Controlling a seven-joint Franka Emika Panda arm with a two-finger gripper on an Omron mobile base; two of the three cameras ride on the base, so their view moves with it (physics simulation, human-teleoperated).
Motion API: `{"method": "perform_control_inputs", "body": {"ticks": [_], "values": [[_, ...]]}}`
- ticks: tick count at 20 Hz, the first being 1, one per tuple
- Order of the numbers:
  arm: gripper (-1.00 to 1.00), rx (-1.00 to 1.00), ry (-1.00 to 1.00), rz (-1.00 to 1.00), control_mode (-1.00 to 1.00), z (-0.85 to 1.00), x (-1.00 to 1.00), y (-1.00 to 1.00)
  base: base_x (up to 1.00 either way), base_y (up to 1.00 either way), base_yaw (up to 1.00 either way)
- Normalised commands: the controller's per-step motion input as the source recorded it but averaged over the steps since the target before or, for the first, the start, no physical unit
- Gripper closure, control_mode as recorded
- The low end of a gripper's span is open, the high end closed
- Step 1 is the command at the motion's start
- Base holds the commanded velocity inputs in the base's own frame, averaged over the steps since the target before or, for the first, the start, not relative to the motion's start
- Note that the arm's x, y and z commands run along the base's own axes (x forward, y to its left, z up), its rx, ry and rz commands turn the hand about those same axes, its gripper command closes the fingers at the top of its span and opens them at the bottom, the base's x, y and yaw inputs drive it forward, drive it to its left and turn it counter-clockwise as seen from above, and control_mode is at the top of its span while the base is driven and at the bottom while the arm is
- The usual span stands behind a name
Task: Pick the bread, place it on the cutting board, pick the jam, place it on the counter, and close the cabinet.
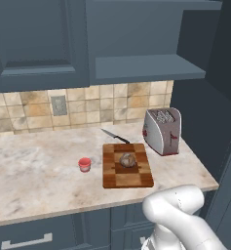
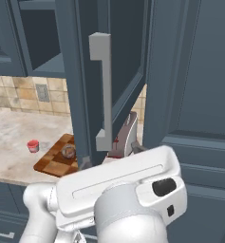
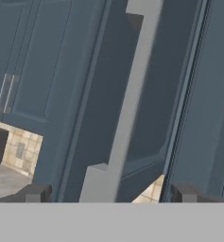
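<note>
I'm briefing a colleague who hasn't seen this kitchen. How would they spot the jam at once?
Start at the beige marbled counter under the blue-grey wall cabinets. Find the checkered wooden cutting board in front of the toaster. The jam stands just left of the board, apart from it: the one small red jar, unlike the brown bread on the board.

On the counter (image 1: 34,171) — one bread (image 1: 127,159), one cutting board (image 1: 126,166), one jam (image 1: 85,164), one knife (image 1: 115,135), one toaster (image 1: 162,131)

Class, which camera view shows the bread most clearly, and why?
The left base view: the bread sits unobstructed in the middle of the cutting board. In the right base view it is small, beside the open cabinet door. The hand view faces that door.
</note>
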Motion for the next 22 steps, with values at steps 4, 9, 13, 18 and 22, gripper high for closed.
{"method": "perform_control_inputs", "body": {"ticks": [4,9,13,18,22], "values": [[-1.0,0.0,0.0,0.06,-1.0,-0.04,0.03,0.0,0.0,0.0,0.0],[-1.0,0.0,0.0,0.05,-1.0,-0.03,0.08,0.0,0.0,0.0,0.0],[-1.0,0.0,0.0,0.04,-1.0,-0.02,0.15,0.0,0.0,0.0,0.0],[-1.0,0.0,0.0,0.04,-1.0,-0.03,0.17,0.0,0.0,0.0,0.0],[-1.0,0.0,0.0,0.04,-1.0,-0.03,0.16,0.0,0.0,0.0,0.0]]}}
